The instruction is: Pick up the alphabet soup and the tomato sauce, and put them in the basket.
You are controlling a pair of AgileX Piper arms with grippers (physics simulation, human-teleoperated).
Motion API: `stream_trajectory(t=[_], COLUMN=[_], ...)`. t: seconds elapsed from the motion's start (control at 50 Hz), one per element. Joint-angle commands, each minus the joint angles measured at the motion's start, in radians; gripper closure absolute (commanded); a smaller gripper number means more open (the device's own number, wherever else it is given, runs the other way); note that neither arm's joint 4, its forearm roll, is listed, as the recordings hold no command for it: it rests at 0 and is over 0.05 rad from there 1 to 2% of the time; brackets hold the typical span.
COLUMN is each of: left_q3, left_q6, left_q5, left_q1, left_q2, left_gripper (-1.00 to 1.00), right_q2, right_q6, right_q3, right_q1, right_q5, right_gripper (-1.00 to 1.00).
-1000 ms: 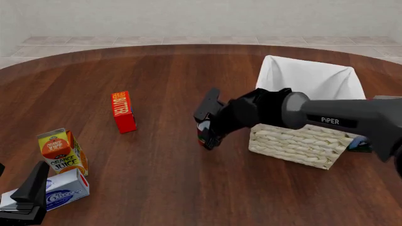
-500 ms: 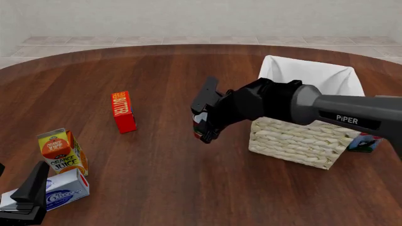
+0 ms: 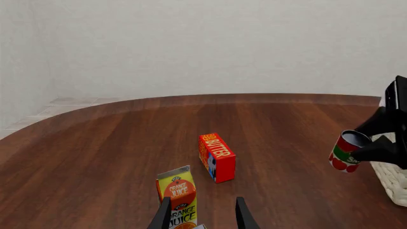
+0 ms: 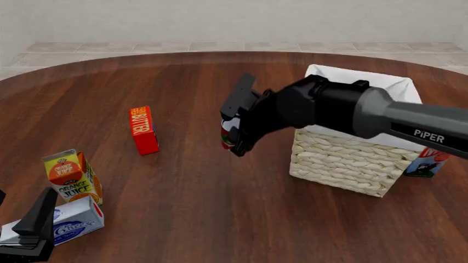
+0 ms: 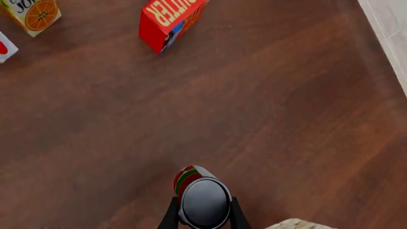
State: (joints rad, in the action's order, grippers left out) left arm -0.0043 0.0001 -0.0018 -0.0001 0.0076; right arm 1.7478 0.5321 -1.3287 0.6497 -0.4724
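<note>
Wooden table (image 4: 183,208) at frame center: my right gripper (image 4: 232,131) clamps the tomato sauce (image 4: 228,135), lifted left of the basket (image 4: 343,161) for transfer; my left gripper (image 3: 202,217), lower left, fingers apart.

A: How much of the red-and-green tomato sauce can (image 4: 228,135) shows in the front view?

B: Little; the right tool (image 4: 235,127) covers most. The pale wicker basket (image 4: 349,160) hides part of a small carton (image 4: 428,162) behind it.

A: And the white carton (image 4: 64,227)?

B: Partly behind the left tool (image 4: 29,233), itself cut by the frame's edge.

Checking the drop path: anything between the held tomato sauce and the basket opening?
Yes, the basket's wall. The right gripper holds the tomato sauce lifted off the table, left of the basket. Only the basket's near-left wall lies between; the can looks roughly level with its rim, so more lift may be needed.
</note>
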Motion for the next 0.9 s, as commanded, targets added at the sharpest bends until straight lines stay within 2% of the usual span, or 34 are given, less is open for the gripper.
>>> stream_trajectory(t=[0.02, 0.9], left_q3=[0.0, 0.0], left_q6=[0.0, 0.0], left_q5=[0.0, 0.0], left_q1=[0.0, 0.0], left_q2=[0.0, 0.0], left_gripper=[-1.0, -1.0], right_q2=[-0.03, -0.123], right_q6=[-0.018, -0.014], right_q3=[-0.03, -0.096], right_q1=[0.003, -0.048], right_q5=[-0.021, -0.076], right_gripper=[1.0, 1.0])
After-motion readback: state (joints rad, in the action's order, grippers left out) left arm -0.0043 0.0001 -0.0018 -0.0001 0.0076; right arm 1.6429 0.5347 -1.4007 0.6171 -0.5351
